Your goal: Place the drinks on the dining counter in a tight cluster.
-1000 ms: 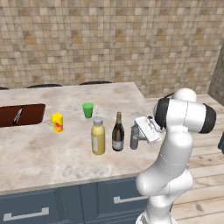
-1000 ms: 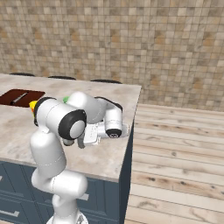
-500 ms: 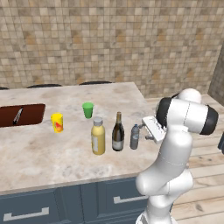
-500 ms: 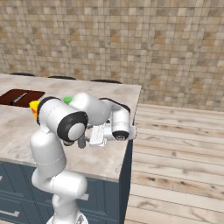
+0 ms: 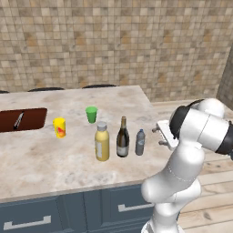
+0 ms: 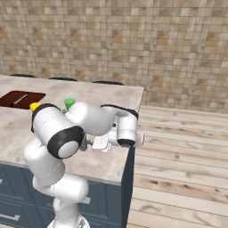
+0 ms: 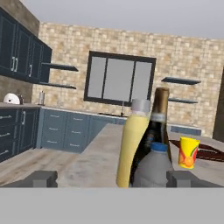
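Backing off from the grey-blue bottle [image 5: 140, 142] with fingers spread wide and empty, the gripper [image 5: 158, 136] had let go — three drinks clustered tight on the dining counter [image 5: 41, 159], task looked done.

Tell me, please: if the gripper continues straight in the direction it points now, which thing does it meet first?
Most likely the small grey-blue bottle, nearest to the open gripper in the hand view, with the wine bottle and the yellow bottle behind it. Exact depth is unclear.

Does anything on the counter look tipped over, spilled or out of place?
Nothing stands out. The yellow bottle, wine bottle and grey-blue bottle stand upright, close together on the dining counter, nothing spilled.
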